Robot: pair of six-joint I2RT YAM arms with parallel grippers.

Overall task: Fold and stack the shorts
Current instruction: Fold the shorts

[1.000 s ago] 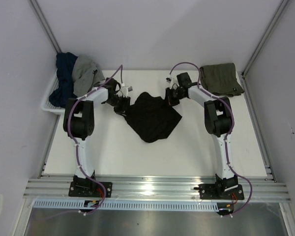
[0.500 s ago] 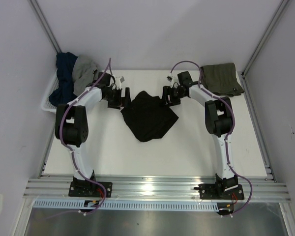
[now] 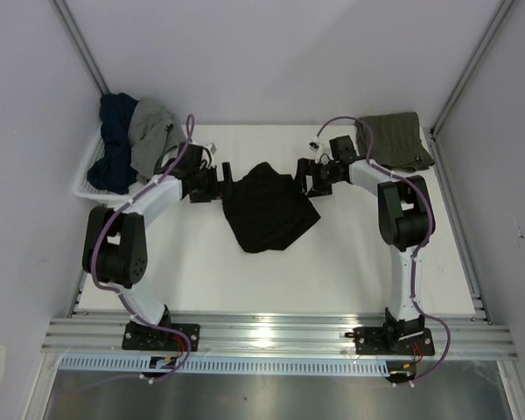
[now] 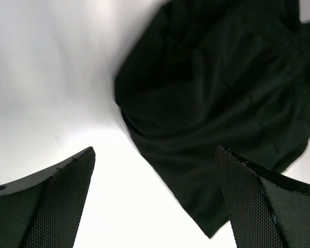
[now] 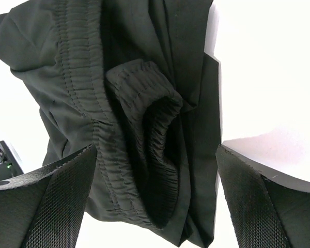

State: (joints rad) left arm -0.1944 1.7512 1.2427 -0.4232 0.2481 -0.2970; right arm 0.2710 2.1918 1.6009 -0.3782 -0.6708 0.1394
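- Black shorts lie in a crumpled, roughly diamond-shaped heap on the middle of the white table, a little towards the far side, with one corner pointing at the arm bases.
- Seen from the right wrist, their gathered elastic waistband is bunched up and folded over on itself; from the left wrist only smooth dark cloth shows, slightly blurred.
- left gripper sits just beside the heap's far-left edge, its fingers spread wide with nothing pinched between them; table and cloth show beyond the gap.
- right gripper sits at the heap's far-right edge, likewise spread wide, with the waistband lying beyond the gap and neither pad visibly pressing on it.
- olive-green shorts rest as a flat folded pile at the far right corner of the table, well apart from the black pair and just beyond the right arm's wrist.
- white basket stands at the far left edge, holding a dark blue garment and a grey garment heaped loosely.
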